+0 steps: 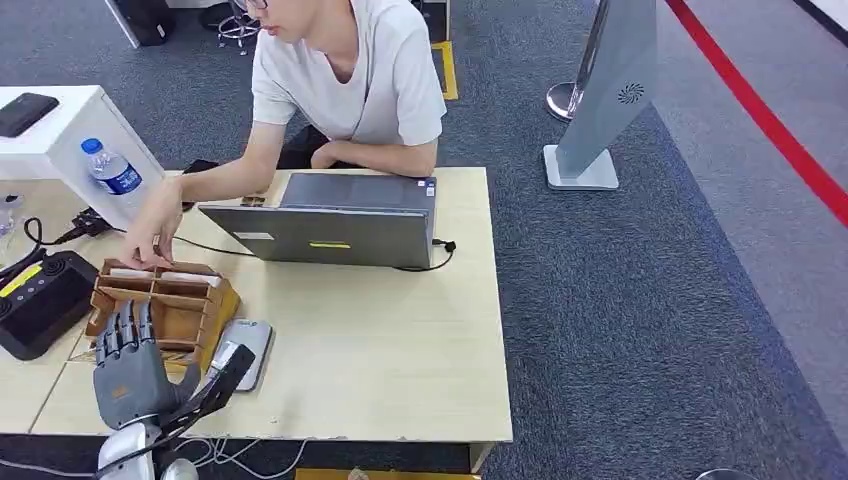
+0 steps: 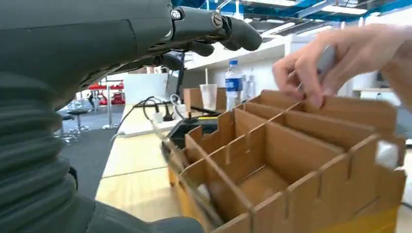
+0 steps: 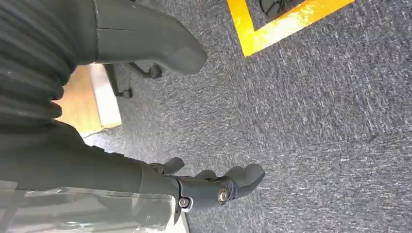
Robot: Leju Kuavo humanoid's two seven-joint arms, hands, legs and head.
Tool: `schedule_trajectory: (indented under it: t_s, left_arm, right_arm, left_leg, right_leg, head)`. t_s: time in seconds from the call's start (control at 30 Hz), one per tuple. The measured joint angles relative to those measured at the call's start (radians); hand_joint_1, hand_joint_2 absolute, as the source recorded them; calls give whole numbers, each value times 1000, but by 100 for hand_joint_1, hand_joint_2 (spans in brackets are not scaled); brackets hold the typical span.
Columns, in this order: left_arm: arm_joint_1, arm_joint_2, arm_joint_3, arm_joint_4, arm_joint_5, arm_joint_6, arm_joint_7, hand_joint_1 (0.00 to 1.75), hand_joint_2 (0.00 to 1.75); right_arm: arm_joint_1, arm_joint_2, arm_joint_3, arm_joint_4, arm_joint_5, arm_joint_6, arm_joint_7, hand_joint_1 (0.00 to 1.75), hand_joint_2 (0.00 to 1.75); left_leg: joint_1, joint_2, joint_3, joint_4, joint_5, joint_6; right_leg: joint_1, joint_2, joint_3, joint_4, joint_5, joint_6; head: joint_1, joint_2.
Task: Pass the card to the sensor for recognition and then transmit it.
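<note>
A brown divided card box (image 1: 170,305) stands at the table's left front. White cards (image 1: 188,279) stand in its far slots. A person's hand (image 1: 152,238) holds the box by its far edge. My left hand (image 1: 133,368) hovers just in front of the box, fingers spread and upright, holding nothing; its fingers (image 2: 214,22) stretch above the box (image 2: 291,160). The grey card sensor (image 1: 247,345) lies flat beside the box, next to my thumb. My right hand (image 3: 209,187) hangs over the carpet, empty, fingers loosely extended.
An open grey laptop (image 1: 330,228) with a cable sits mid-table in front of the seated person (image 1: 350,70). A black controller (image 1: 40,300) lies left of the box. A water bottle (image 1: 110,168) and a white stand are at far left. Grey carpet lies to the right.
</note>
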Motion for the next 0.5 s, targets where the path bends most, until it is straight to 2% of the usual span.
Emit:
schedule_trajectory:
  t_s: [0.2,0.27,0.3,0.37,0.5]
  left_arm:
    - [-1,0,-19,-25,0,-2,0,0,175]
    - [-1,-1,-41,-48,0,-9,-16,0,175]
    - [-2,0,-55,-64,0,-27,-7,0,175]
    - [-2,4,-114,-110,0,-76,50,0,175]
    - [-12,15,-196,-159,0,-104,92,0,175]
  right_arm:
    - [0,0,0,0,-1,0,0,0,175]
    - [0,0,-2,0,-6,0,0,0,175]
    - [0,0,-2,0,-7,-1,0,0,175]
    - [-1,0,-4,0,-14,-2,0,0,175]
    - [-1,0,-5,2,-16,-2,0,0,175]
  left_leg:
    - [0,0,0,0,0,0]
    - [0,-1,0,0,0,0]
    - [0,-1,0,0,0,0]
    - [0,-1,0,0,0,0]
    - [0,0,0,0,0,1]
  right_leg:
    - [0,0,0,0,0,0]
    - [0,0,0,0,0,0]
    - [0,0,0,0,0,0]
    - [0,0,0,0,0,0]
    - [0,0,0,0,0,0]
  head:
    - [0,0]
    - [0,0]
    - [0,0]
    - [0,0]
    - [0,0]
